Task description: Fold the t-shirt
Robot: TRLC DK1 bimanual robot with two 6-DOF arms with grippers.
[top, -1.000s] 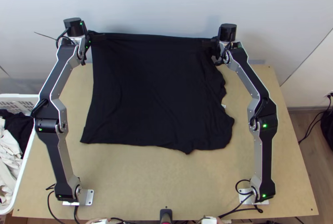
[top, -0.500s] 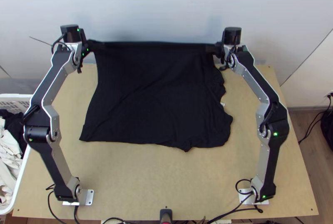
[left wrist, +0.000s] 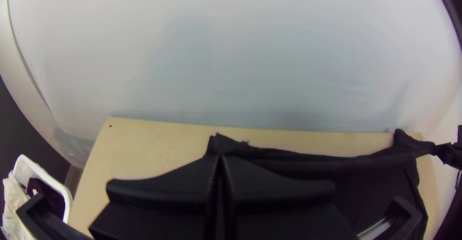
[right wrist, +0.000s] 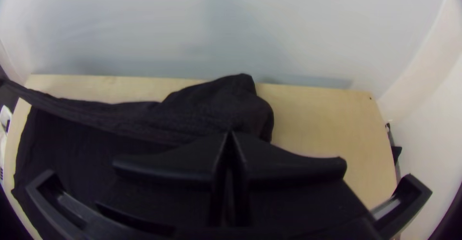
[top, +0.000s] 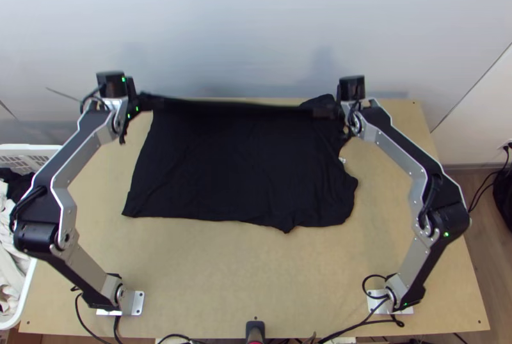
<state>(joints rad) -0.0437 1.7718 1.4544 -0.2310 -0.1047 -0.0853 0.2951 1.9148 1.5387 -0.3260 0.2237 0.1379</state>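
1. The left gripper [top: 154,102] is at the far side of the table [top: 256,273], pointing forward and down toward the wall, with a wide gap between it and the right gripper.
2. Behind the left gripper, the left arm [top: 41,210] bends sharply. Its lower link leans outward from the base, the elbow juts out beside the white basket [top: 25,148], and the forearm slants inward to the wrist.
3. The right arm [top: 448,219] nearly mirrors this: its elbow is bowed outward over the table's side edge, and its forearm angles inward to the right gripper, which points forward and down toward the wall.
4. The left gripper [left wrist: 220,158] has its two flat fingers [left wrist: 168,192] pressed together on one end of the black t-shirt's [top: 243,171] far edge, a little cloth poking out past the tips.
5. The right gripper [right wrist: 230,134] is likewise closed, pinching the other end; a loose bunch of fabric lies just beyond its tips, toward the wall [top: 243,18].
6. Between the grippers, that far edge runs across as a narrow, slightly sagging band.
7. From this band the t-shirt spreads toward the near side of the table, mostly flat, with a wavy, rumpled side below the right gripper and a straighter side below the left.
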